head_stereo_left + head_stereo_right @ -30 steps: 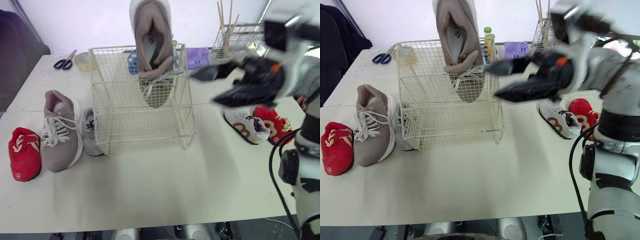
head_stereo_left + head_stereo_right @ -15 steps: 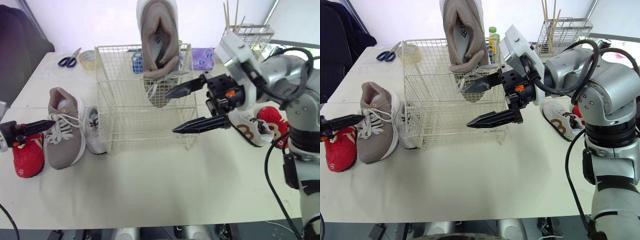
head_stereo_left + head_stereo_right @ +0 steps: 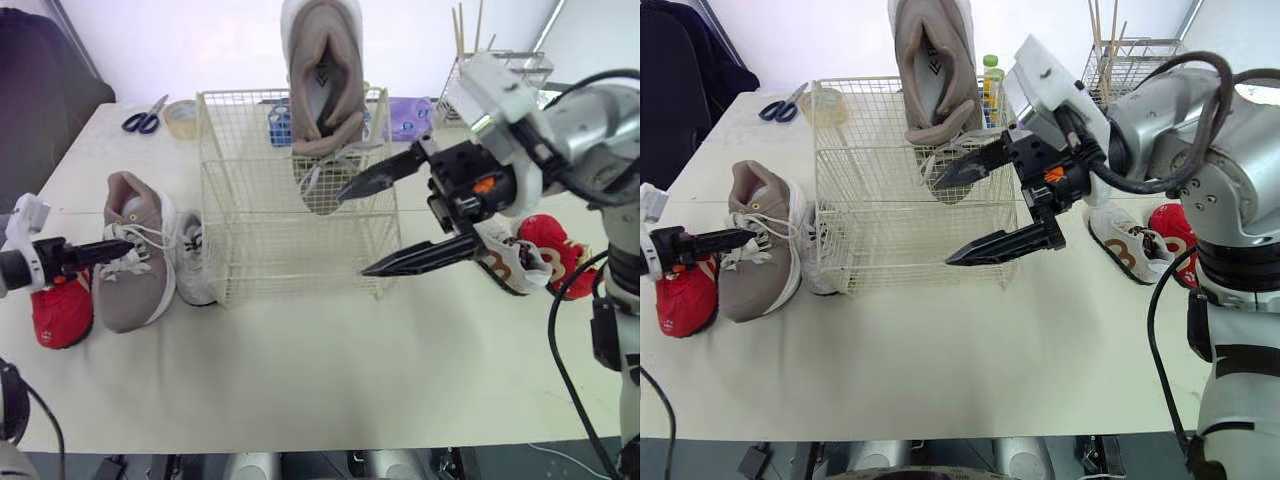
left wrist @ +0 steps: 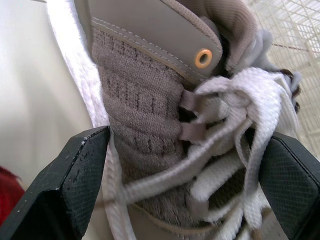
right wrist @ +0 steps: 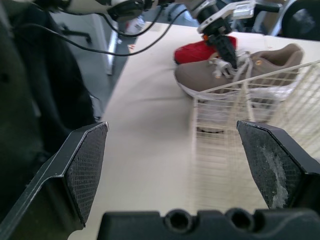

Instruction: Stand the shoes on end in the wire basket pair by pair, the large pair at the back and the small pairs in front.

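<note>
The wire basket (image 3: 240, 210) stands mid-table with one large taupe shoe (image 3: 322, 90) on end at its back. Its mate (image 3: 132, 255) lies flat to the basket's left, beside a small grey shoe (image 3: 192, 262) and a small red shoe (image 3: 60, 312). My left gripper (image 4: 182, 190) is open, its fingers (image 4: 75, 190) straddling the lying taupe shoe (image 4: 150, 130) at the laces. At the basket's front right corner my right gripper (image 3: 943, 222) hangs wide open and holds nothing. To the right lie a white-and-brown shoe (image 3: 505, 265) and a red shoe (image 3: 550, 255).
Scissors (image 3: 143, 118) and a tape roll (image 3: 180, 115) lie at the back left. Behind the basket are a blue item (image 3: 280, 125), a bottle (image 3: 990, 72) and a purple cloth (image 3: 408, 115). A wire rack with sticks (image 3: 470, 75) stands at the back right.
My left gripper has come in from the left edge and reached the lying taupe shoe. The right gripper swung in from the right to the basket's front right, still open.
</note>
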Available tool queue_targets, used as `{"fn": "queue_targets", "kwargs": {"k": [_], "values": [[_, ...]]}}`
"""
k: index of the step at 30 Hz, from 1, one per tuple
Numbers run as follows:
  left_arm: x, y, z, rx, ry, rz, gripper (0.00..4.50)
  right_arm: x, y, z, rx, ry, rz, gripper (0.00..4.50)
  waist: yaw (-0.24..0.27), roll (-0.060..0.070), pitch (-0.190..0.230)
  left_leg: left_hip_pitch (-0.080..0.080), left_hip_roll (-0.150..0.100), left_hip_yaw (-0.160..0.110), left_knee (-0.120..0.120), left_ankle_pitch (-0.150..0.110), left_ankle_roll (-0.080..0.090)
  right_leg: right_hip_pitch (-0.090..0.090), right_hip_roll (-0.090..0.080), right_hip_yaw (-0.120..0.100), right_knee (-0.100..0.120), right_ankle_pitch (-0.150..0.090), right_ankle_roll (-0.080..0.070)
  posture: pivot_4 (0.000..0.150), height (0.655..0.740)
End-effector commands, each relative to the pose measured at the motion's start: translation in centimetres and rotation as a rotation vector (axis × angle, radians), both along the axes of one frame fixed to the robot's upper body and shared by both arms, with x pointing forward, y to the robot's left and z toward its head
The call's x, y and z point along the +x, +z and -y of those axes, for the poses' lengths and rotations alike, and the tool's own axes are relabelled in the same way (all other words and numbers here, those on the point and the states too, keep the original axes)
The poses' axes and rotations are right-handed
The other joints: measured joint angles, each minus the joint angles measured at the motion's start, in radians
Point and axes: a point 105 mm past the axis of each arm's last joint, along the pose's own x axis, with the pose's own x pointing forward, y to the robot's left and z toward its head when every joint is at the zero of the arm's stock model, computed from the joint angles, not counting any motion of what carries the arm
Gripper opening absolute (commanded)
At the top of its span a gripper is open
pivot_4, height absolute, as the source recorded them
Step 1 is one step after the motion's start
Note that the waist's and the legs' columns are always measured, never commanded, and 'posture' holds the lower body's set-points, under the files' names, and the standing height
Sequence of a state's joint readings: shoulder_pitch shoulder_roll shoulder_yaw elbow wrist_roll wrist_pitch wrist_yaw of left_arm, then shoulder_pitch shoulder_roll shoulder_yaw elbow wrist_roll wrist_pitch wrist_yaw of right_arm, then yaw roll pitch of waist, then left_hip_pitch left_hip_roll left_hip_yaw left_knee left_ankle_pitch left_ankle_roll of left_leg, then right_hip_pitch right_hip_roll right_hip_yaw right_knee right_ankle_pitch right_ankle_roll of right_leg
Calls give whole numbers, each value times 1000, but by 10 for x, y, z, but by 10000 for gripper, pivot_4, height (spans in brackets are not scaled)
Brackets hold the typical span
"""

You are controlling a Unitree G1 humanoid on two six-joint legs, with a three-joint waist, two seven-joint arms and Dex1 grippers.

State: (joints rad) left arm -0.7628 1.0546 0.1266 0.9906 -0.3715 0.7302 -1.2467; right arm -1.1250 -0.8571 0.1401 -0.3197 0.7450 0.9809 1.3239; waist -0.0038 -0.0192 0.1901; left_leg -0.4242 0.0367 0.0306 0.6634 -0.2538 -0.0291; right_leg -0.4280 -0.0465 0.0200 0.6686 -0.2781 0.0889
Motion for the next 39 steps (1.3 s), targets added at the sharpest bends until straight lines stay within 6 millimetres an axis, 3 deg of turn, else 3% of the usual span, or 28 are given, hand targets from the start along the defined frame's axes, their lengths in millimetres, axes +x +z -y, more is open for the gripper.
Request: {"fn": "queue_targets", "kwargs": {"k": [1,4,10,12,13,20,23,26,29,33,35,39], "values": [[2,-17,6,6,-17,-63,45000,1,9,2,-14,-13,85,44706,5,0,0,0,0,0,0,0,0,0,0,0,0,0,0,1500,7400],[5,-19,11,-29,-20,-66,36496,2,11,3,-19,-18,92,45000,13,0,0,0,-1,0,1,0,0,0,0,0,0,0,0,1500,7400],[9,-24,17,-35,-36,-65,9148,-6,23,7,-26,18,109,45000,17,0,0,-1,-2,0,1,0,0,0,-3,0,0,0,0,1500,7400],[11,-21,16,-40,-14,-39,1865,-6,22,9,-44,20,120,45000,17,0,0,-1,-2,0,1,0,0,1,-3,0,0,0,0,1500,7400],[12,-18,15,-49,-7,-27,266,-6,21,10,-49,17,126,45000,17,0,0,-1,-3,0,1,0,0,1,-3,0,0,0,0,1500,7400],[10,16,-10,-87,123,141,266,3,22,14,-38,-30,174,45000,11,0,0,-1,-2,-1,1,0,0,0,-2,0,0,1,1,1500,7400],[6,52,-19,-70,166,302,266,10,27,19,-6,-92,203,45000,6,-1,0,-2,-1,-2,1,0,0,0,-2,-1,0,1,1,1500,7400],[-13,105,-21,-47,195,516,266,15,35,24,49,-160,217,45000,-4,-4,1,-3,2,-4,1,0,0,-1,-3,-1,0,1,1,1500,7400],[-43,160,-2,19,176,772,266,17,41,30,105,-211,211,45000,-11,-7,1,-4,4,-5,1,0,0,-2,-4,-1,-2,1,1,1500,7400],[-68,230,42,80,177,1091,266,24,43,41,140,-278,243,45000,-3,-8,1,-3,2,-5,0,0,0,0,-9,-2,-3,1,2,1500,7400],[-72,249,57,86,191,1178,266,29,42,43,143,-307,265,45000,-1,-8,1,-3,-1,-6,1,0,0,1,-10,-4,-2,2,3,1500,7400],[-55,276,128,86,132,1365,266,41,50,64,107,-445,349,45000,12,-7,0,-2,-5,-5,2,0,0,3,-11,-2,-2,4,6,1500,7400]]}}
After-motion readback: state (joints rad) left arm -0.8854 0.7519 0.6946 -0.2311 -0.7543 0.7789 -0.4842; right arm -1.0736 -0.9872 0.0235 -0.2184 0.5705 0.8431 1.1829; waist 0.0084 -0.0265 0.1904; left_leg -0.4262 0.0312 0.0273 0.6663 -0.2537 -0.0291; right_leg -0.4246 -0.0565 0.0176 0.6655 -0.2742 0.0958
